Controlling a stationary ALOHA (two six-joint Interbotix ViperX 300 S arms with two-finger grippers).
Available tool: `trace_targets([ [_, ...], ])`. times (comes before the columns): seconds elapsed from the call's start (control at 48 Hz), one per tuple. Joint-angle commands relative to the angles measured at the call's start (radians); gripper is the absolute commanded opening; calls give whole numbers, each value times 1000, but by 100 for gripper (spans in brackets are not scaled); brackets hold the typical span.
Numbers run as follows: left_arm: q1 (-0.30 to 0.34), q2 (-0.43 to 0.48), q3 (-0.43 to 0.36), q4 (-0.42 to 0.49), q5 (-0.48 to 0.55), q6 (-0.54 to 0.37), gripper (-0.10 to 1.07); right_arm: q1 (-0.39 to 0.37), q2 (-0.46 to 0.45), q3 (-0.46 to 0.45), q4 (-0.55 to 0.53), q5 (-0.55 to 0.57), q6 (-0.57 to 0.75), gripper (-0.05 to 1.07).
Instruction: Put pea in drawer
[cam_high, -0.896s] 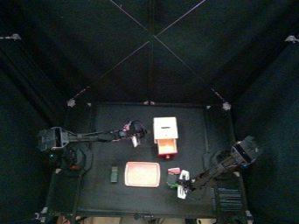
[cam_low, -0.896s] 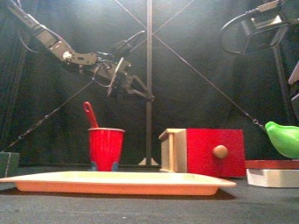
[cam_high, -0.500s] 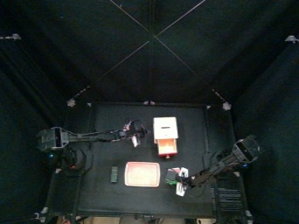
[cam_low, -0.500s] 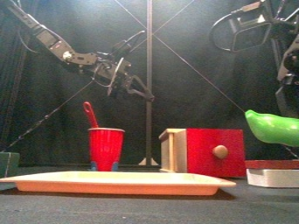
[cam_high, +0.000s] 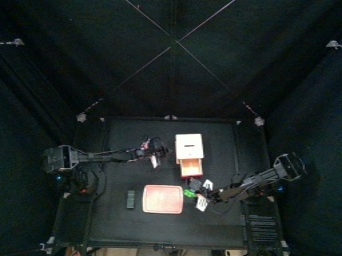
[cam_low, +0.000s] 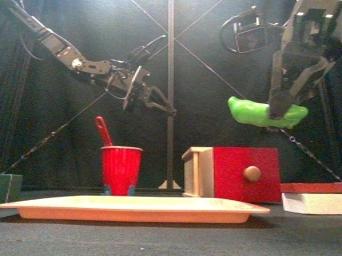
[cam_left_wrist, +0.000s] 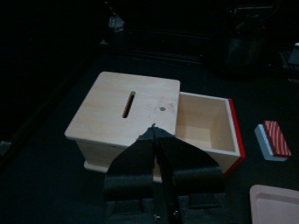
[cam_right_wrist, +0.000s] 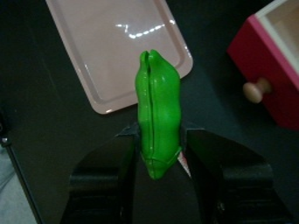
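The pea (cam_right_wrist: 158, 114) is a bright green pod, and my right gripper (cam_right_wrist: 159, 162) is shut on its lower end. In the front view the pea (cam_low: 263, 110) hangs high in the air, above and to the right of the drawer (cam_low: 230, 172). In the top view it (cam_high: 190, 188) is in front of the drawer (cam_high: 191, 150). The drawer is a cream box with a red front and knob (cam_right_wrist: 260, 87), and it is pulled open (cam_left_wrist: 205, 131). My left gripper (cam_left_wrist: 153, 133) is shut and empty, hovering left of the cream box.
A flat pink tray (cam_low: 134, 208) lies at the table's front, left of the pea (cam_high: 162, 199). A red cup (cam_low: 122, 168) with a red utensil stands left of the drawer. A red-and-white block (cam_left_wrist: 271, 138) lies beside the drawer. A dark green item (cam_high: 130, 198) lies left of the tray.
My right gripper has lifted the pea and carried it left, from low just right of the tray to high in front of the drawer. The left arm has not moved.
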Motion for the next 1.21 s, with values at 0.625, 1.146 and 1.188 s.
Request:
trace_targets([
  [0.625, -110, -138, 57, -2, -32, 0, 37, -227, -184, 91, -112, 3, 5, 71],
  [1.146, -106, -135, 64, -2, -40, 0, 37, -304, -147, 100, -236, -3, 8, 77],
  [1.188, -104, -135, 64, -2, -40, 0, 37, -304, -146, 101, -249, -2, 8, 79],
])
